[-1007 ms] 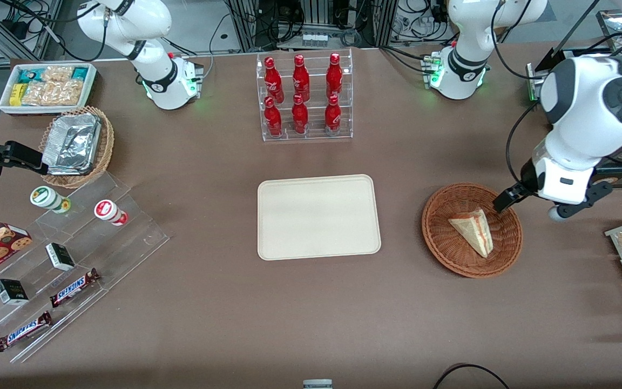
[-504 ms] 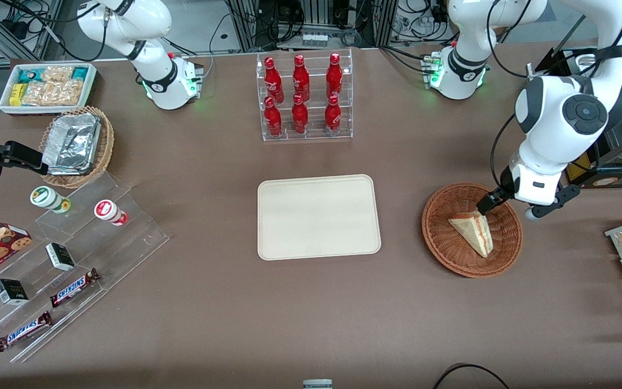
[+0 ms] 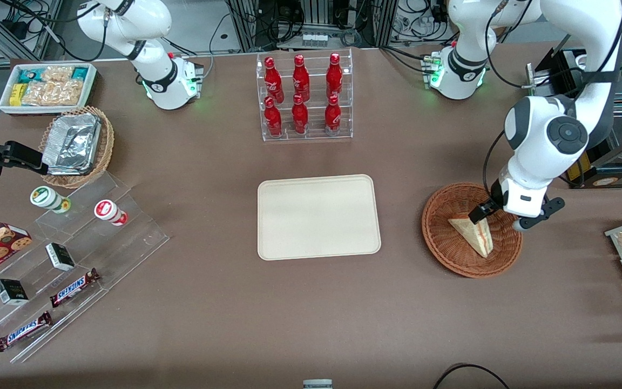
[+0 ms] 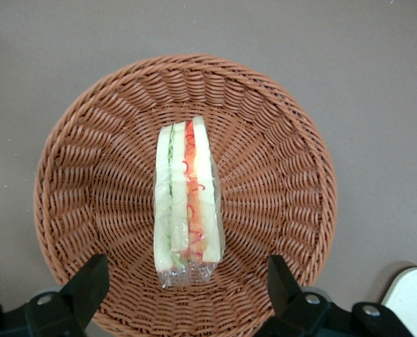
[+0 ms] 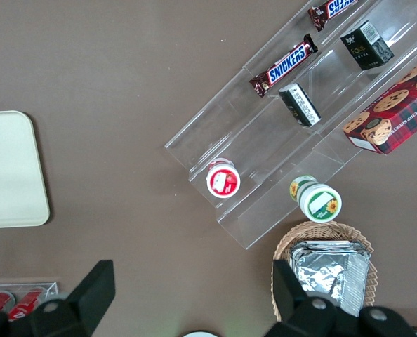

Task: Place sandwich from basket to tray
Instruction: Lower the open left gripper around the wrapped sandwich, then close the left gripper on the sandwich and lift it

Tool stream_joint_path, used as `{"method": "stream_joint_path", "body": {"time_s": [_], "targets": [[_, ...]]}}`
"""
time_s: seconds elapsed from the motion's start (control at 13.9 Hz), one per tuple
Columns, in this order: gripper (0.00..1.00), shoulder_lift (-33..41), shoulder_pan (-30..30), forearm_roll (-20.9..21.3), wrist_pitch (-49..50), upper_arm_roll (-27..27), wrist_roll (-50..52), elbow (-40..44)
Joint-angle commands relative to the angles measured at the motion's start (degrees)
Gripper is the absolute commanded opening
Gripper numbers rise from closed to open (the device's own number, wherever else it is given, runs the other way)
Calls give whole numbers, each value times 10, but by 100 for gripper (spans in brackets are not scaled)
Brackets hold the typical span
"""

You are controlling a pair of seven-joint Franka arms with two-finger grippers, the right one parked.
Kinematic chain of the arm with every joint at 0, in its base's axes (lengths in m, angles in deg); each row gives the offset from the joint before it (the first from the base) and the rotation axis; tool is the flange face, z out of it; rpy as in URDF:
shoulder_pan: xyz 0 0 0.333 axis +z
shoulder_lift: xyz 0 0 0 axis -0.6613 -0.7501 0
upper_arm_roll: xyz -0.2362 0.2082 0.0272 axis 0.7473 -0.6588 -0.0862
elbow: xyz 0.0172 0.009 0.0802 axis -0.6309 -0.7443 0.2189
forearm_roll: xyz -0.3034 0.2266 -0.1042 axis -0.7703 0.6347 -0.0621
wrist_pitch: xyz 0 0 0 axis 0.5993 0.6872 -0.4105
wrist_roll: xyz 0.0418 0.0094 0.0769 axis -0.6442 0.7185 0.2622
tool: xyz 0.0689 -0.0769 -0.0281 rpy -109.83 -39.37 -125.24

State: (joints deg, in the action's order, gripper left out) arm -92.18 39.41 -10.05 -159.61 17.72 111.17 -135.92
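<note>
One sandwich [image 4: 186, 202] lies on its side in the one reddish-brown basket [image 3: 443, 246], filling edge up toward the wrist camera. The left gripper [image 4: 184, 291] hangs right above it, jaws spread wide and empty, one finger to each side of the wedge. I'd call this the approach, just short of the grasp: next it needs to drop straight down so the fingers straddle the bread faces, then close gently, since the wrap looks slippery and the bread soft. One cream tray [image 3: 319, 217] waits bare, well apart toward the parked arm's end. Farther from the front camera stands a clear rack [image 3: 306, 96] of six red bottles.
</note>
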Motion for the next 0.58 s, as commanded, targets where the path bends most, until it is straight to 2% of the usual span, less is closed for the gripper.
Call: {"method": "stream_joint_path", "body": {"time_s": [0.0, 0.5], "targets": [[100, -12, -4, 3, -15, 0, 13, -4], [100, -53, -4, 4, -48, -1, 12, -8]]}}
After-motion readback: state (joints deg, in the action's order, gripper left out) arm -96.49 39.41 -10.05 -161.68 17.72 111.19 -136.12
